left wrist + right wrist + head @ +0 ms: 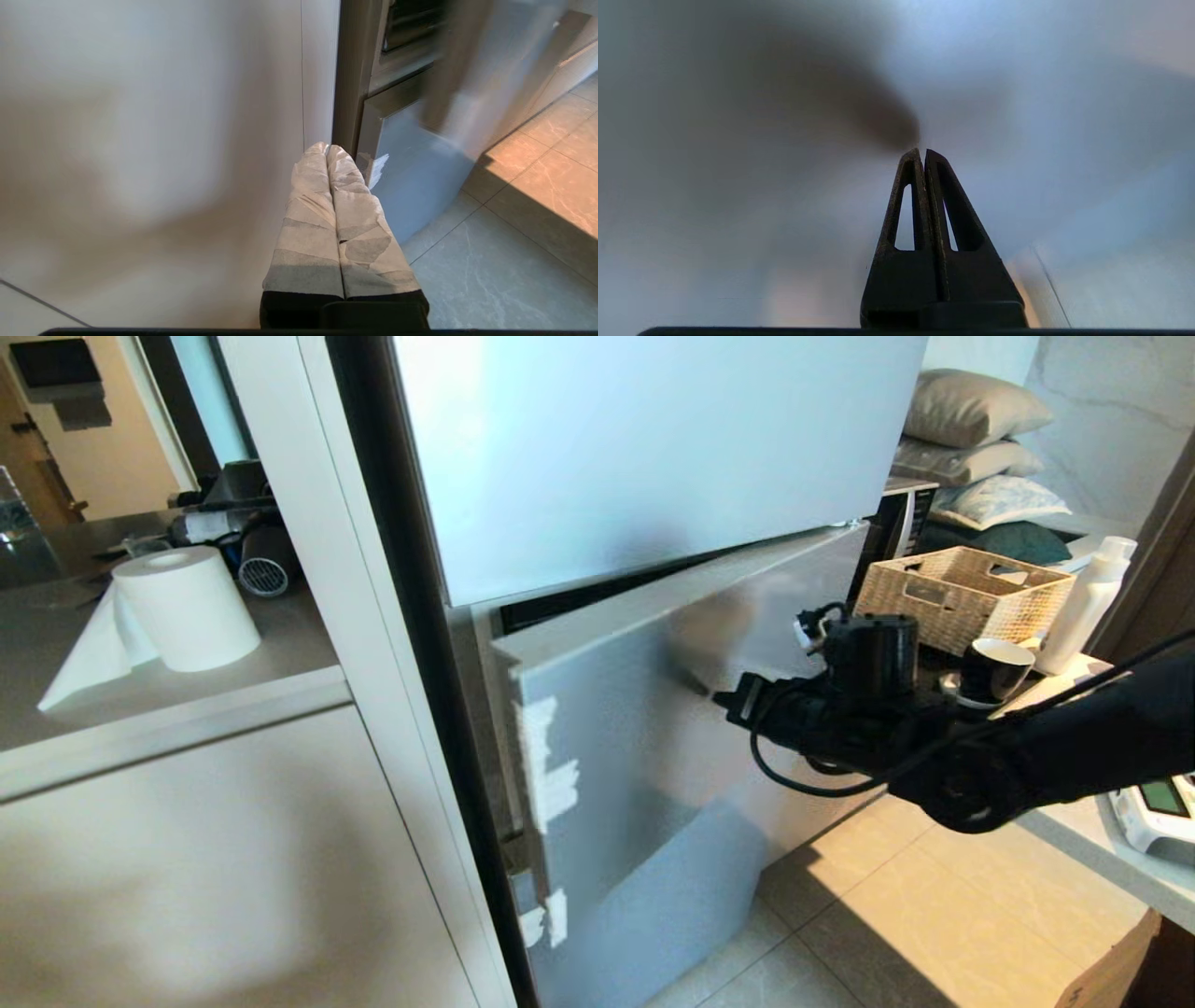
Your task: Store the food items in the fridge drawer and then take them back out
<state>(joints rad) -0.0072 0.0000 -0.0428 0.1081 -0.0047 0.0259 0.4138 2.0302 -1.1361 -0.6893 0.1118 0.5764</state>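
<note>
No food items or fridge drawer show in any view. The fridge's pale-blue lower door (644,775) stands slightly ajar below the upper door (635,448), with a dark gap along its top edge. My right gripper (721,696) is shut and empty, its black fingertips at or just short of the lower door's face, about mid-width near the top. In the right wrist view, the right gripper (922,151) points at the glossy panel beside its own dark shadow. My left gripper (326,147), wrapped in white tape, is shut and empty, low beside the white cabinet side (163,140).
A paper towel roll (187,607) sits on the counter left of the fridge. To the right, a table holds a wicker basket (962,590), a black cup (995,670) and a white bottle (1088,602). Tiled floor (934,915) lies below the door.
</note>
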